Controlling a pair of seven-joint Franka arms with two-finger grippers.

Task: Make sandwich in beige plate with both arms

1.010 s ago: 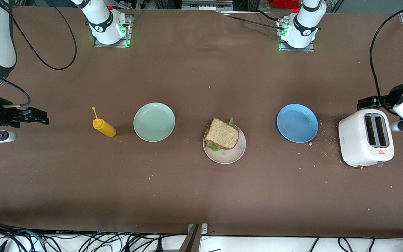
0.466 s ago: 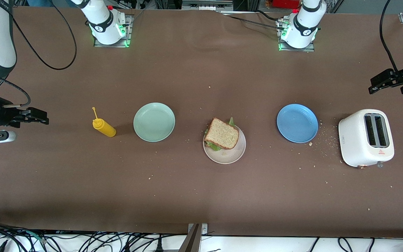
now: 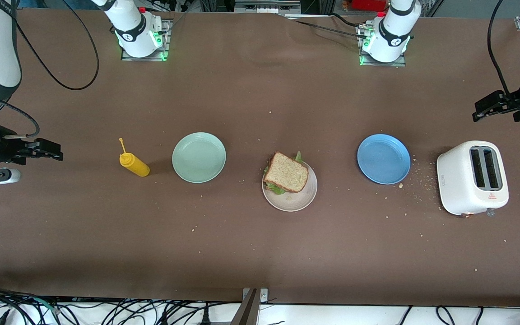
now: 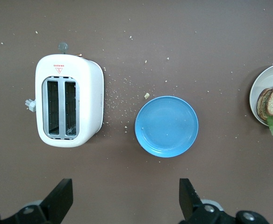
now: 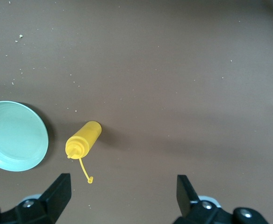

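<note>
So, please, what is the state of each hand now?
Left hand: open, holding nothing, above the table near the toaster.
Right hand: open, holding nothing.

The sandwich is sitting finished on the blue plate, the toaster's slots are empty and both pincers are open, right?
One thing is off: the sandwich sits on the beige plate, not the blue plate, which is bare, as the front view shows. The rest holds: the toaster has empty slots in the left wrist view, and the left pincer and right pincer are both open.

Left gripper (image 3: pixel 483 110) raised at left arm's table end, fingers spread, empty. Right gripper (image 3: pixel 48 150) likewise at right arm's end.
</note>
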